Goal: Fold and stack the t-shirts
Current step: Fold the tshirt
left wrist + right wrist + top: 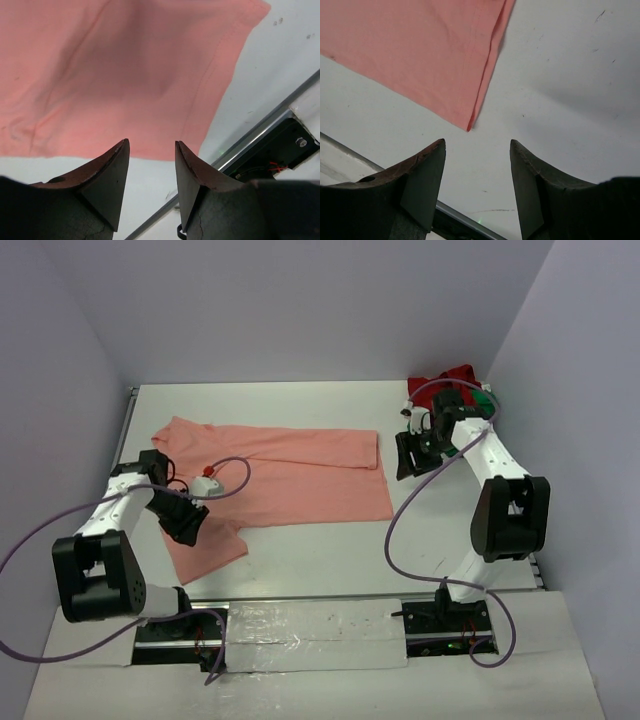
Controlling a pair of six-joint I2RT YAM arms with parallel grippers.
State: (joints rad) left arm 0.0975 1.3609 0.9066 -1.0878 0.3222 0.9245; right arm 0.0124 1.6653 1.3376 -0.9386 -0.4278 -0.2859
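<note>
Fingers of the left gripper (152, 145) stand apart with a moderate gap, and nothing is between them. In the left wrist view their dark tips are over the white table (280, 55), just beside the near edge of the salmon-pink t-shirt (125, 65). The cloth there is flat, with a stitched hem along its right side. A metal rail (260, 132) runs along the table edge to the right of the fingers.

Fingers of the right gripper (477, 142) stand a little wider and also hold nothing. In the right wrist view they are over bare table, and one corner of the salmon-pink t-shirt (420, 45) points toward the gap between them without touching them. Two layers of cloth show at this edge.

From above, the left gripper (185, 520) hangs over the near left part of the salmon-pink t-shirt (290, 470), where a piece of cloth reaches toward the arm bases. The right gripper (408, 455) is just beside the right end of this shirt. The shirt lies spread on the table (330, 560), its long side running from left to right.

The dark red t-shirt (450, 378) lies crumpled in the far right corner, behind the right arm. The bright green t-shirt (487, 398) is beside it, mostly hidden by the arm.
</note>
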